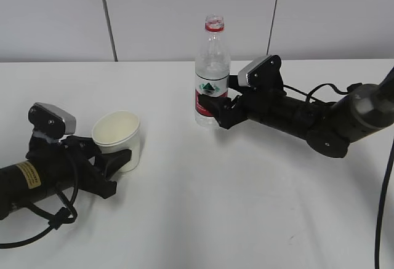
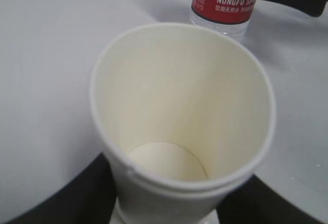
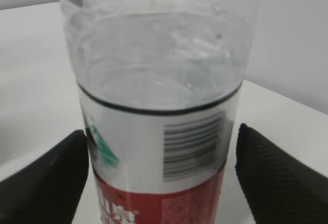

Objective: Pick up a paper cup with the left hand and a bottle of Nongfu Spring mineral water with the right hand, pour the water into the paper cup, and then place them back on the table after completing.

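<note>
Fingers [image 3: 46,183] of right hand [image 1: 217,110] spread either side of bottle [image 1: 212,72], small gaps showing, not yet clamped. Left hand [image 1: 117,161] around paper cup [image 1: 117,138], left of bottle; grip contact unclear. Recommend closing squarely on label, lifting upright

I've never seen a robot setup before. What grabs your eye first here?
Probably the uncapped water bottle standing upright mid-table, the right hand around its label. To the left, the left hand flanks an empty paper cup. Everything sits on a plain white table.
</note>
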### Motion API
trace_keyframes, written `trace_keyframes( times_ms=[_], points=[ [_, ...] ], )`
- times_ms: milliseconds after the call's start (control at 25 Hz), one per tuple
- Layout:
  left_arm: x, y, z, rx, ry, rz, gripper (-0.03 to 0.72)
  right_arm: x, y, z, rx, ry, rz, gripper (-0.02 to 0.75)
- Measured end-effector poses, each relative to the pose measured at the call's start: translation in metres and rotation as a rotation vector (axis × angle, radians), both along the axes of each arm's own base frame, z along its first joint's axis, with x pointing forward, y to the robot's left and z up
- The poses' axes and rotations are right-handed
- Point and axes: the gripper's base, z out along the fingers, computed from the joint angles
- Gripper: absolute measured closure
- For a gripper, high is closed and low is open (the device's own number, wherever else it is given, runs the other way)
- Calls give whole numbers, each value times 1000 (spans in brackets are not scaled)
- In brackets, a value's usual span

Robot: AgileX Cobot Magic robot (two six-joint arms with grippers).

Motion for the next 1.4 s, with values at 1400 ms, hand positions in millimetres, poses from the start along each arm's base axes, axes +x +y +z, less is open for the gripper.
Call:
trace_keyframes(
  times_ms=[1400],
  points=[
    [21,-5,17,-42,-76,6,332,13,6,-11,41,-24,41,326]
  ],
)
